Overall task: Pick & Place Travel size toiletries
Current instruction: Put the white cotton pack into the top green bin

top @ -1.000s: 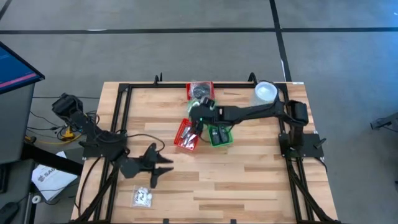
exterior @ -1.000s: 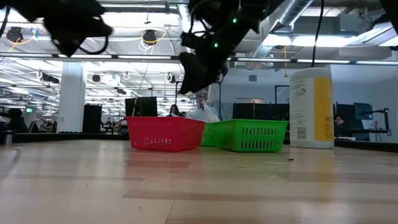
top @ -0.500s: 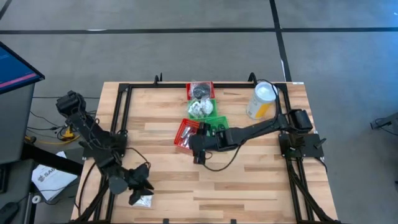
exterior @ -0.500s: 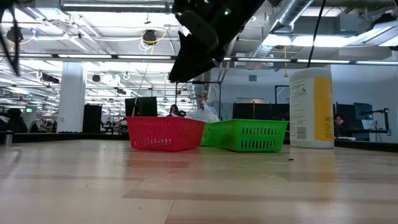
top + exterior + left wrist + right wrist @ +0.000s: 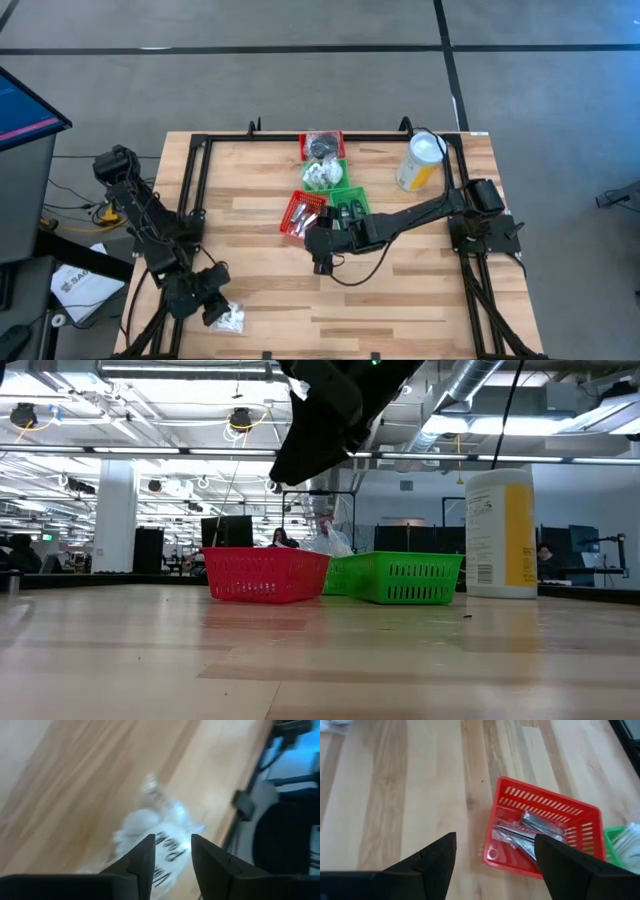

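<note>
A clear packet with white contents (image 5: 232,319) lies flat near the table's near-left corner. In the left wrist view the same packet (image 5: 155,827) is blurred, just past the fingertips. My left gripper (image 5: 217,307) (image 5: 172,840) is open right over it, its fingers pointing down at it. My right gripper (image 5: 322,258) (image 5: 495,840) is part open above the bare table, just on the near side of the baskets. A red basket (image 5: 540,835) (image 5: 302,215) holds slim silvery sachets. Further toiletries fill the green baskets (image 5: 350,211) and the far red basket (image 5: 322,145).
Red and green baskets stand in a cluster at the table's middle and far side, and show as red basket (image 5: 265,573) and green basket (image 5: 400,577) in the low view. A tall yellow canister with white lid (image 5: 420,162) (image 5: 505,532) stands far right. A black frame (image 5: 195,190) edges the table.
My left gripper has moved toward the near-left corner and come down over the clear packet. My right gripper has drawn back from over the baskets toward the near edge, and now stands over bare table. The packet has stayed in place.
</note>
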Controlling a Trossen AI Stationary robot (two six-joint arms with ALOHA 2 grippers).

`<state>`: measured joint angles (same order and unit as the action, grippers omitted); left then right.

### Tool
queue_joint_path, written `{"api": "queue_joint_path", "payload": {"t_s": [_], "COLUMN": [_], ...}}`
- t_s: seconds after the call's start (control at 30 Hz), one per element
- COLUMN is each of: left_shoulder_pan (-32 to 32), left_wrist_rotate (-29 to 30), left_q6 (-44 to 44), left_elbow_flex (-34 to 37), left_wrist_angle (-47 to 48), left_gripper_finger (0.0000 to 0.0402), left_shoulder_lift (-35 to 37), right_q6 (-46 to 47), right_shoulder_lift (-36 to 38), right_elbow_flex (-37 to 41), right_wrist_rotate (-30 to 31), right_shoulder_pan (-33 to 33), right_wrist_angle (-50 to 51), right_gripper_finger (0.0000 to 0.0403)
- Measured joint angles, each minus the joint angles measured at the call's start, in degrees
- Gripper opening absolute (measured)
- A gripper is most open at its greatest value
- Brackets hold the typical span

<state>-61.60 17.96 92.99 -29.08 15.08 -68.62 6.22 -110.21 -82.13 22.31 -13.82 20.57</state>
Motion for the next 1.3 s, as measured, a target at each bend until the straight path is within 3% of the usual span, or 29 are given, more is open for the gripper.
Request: {"api": "queue_joint_path", "payload": {"t_s": [0.17,0.5,0.67,0.97,1.3], "left_shoulder_pan": [0.00,0.04,0.64,0.66,0.68], "left_wrist_rotate": [-4.51,-5.71,-8.53,-6.94,-5.66], "left_q6": [4.57,8.40,9.08,6.68,3.70], "left_elbow_flex": [0.09,3.07,4.35,4.42,4.83], "left_wrist_angle": [3.90,3.60,3.21,3.28,3.89], "left_gripper_finger": [0.0118,0.0120,0.0154,0.0230,0.0237], "left_shoulder_lift": [0.00,0.00,-0.02,-0.01,0.00], "right_q6": [-1.11,-2.34,-3.41,-3.65,-3.65], "right_shoulder_lift": [0.00,0.00,-0.43,-0.94,-0.94], "right_elbow_flex": [0.00,0.00,0.02,0.02,0.00], "right_wrist_rotate": [0.02,0.02,0.00,0.00,0.00], "right_shoulder_pan": [0.10,0.06,0.06,0.10,0.13], "right_wrist_angle": [0.41,2.19,2.56,2.14,1.21], "right_gripper_finger": [0.0255,0.0255,0.0255,0.0255,0.0255]}}
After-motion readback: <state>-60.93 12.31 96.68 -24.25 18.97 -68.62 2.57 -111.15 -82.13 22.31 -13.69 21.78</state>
